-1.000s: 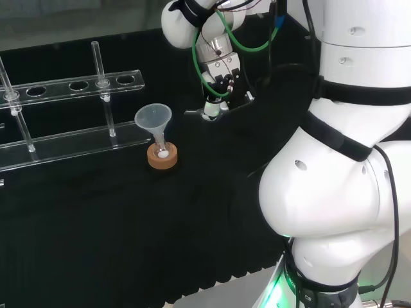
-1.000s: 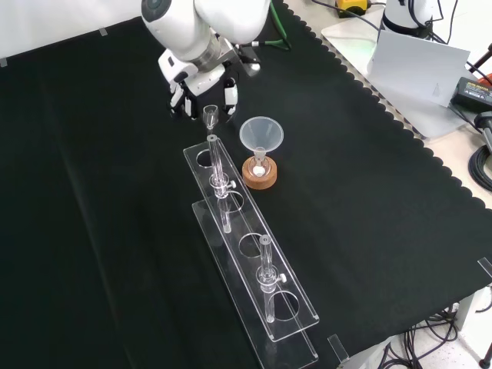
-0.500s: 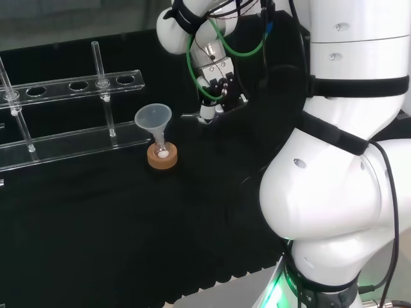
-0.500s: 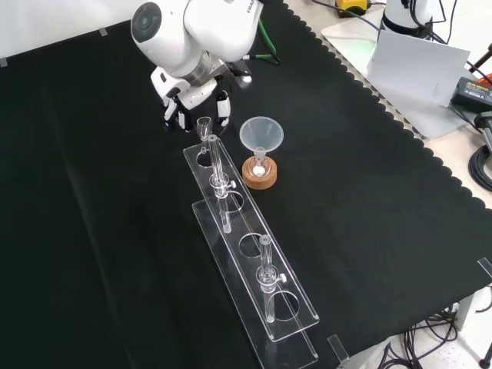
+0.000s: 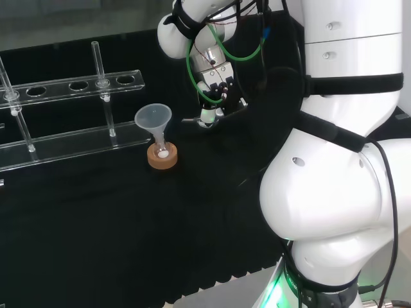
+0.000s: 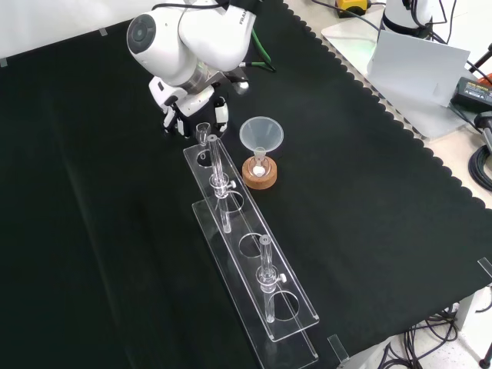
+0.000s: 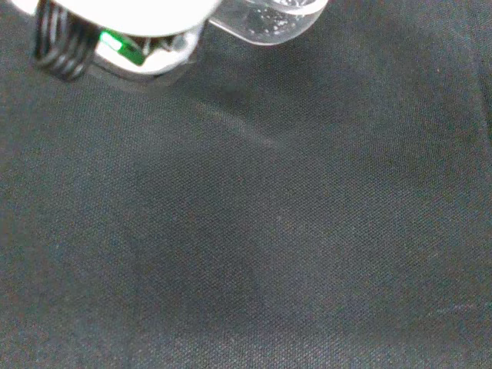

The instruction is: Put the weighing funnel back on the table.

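The weighing funnel (image 6: 204, 131) is a small clear piece pinched in the hand (image 6: 192, 98), just above the black cloth and right beside the far end of the clear rack (image 6: 246, 254). In the head view the hand (image 5: 215, 82) points down, and the weighing funnel (image 5: 199, 119) pokes out to the left under its fingertips. In the wrist view the weighing funnel (image 7: 265, 23) shows against a white part of the hand (image 7: 115, 34), with bare cloth beyond.
The big funnel (image 5: 153, 119) stands in a small flask on a cork ring (image 5: 162, 158), left of the hand in the head view. The rack (image 5: 70, 86) holds upright glass tubes. The scalloped cloth edge (image 6: 430, 150) runs along the front view's right.
The hand has carried the weighing funnel left and lower in the front view, closer to the rack's end and the cloth. The big funnel and rack stay put.
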Controlling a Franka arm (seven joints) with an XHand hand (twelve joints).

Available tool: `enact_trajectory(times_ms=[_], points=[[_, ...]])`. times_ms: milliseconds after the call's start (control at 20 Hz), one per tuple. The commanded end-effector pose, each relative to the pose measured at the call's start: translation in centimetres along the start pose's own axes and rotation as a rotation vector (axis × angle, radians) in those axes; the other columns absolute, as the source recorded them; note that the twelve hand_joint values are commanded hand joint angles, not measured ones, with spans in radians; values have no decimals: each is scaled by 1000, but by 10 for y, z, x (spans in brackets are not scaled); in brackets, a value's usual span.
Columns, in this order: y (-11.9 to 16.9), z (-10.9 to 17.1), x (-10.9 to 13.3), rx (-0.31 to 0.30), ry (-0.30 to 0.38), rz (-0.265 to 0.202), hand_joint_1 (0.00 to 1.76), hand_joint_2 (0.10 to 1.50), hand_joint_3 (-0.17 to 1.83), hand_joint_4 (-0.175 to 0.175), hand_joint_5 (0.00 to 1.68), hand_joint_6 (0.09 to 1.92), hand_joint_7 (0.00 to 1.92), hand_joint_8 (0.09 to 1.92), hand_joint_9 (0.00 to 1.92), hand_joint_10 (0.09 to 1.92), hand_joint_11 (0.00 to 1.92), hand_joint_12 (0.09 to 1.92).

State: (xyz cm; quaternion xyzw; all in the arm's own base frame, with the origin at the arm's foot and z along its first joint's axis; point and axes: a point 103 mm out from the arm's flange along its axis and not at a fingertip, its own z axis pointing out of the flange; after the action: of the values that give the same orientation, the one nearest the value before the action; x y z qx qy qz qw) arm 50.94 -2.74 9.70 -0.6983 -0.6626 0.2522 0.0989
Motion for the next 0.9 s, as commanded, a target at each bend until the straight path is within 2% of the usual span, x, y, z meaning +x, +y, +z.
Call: enact_trajectory(times_ms=[50, 900], points=[[6, 4, 1, 8, -15, -10, 1133, 621, 674, 175, 1343, 553, 461, 584, 821, 392, 647, 1157], [16, 9, 8, 30, -19, -24, 1132, 623, 673, 175, 1339, 558, 466, 587, 821, 392, 648, 1156]])
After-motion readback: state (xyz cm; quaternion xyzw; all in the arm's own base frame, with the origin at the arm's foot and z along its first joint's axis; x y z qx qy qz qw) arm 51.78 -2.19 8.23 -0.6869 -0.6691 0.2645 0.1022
